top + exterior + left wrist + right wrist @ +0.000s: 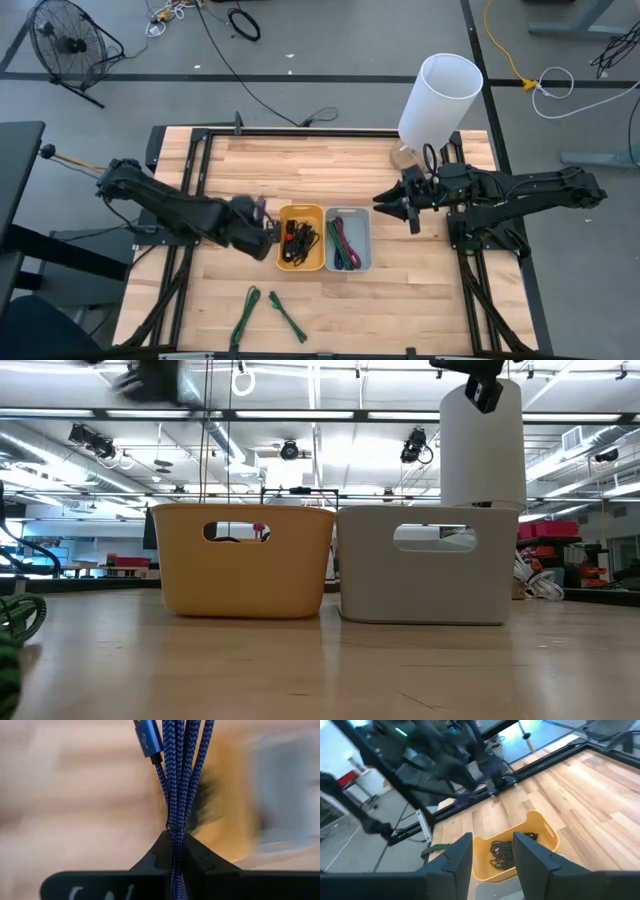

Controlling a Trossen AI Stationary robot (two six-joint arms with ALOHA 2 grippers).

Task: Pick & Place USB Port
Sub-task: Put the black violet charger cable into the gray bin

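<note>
Left claw (172,845) pinching braided blue USB cable (177,775), beside yellow plastic bin (300,238), likely for handing to right claw. Right claw (492,852) spread, waiting just right of grey bin (349,241).

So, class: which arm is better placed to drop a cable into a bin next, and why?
The left. Its gripper is shut on a blue cable beside the yellow bin; the right gripper is open, holding nothing.

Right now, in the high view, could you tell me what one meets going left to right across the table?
Left gripper holding the blue cable → yellow bin → grey bin → right gripper.
</note>
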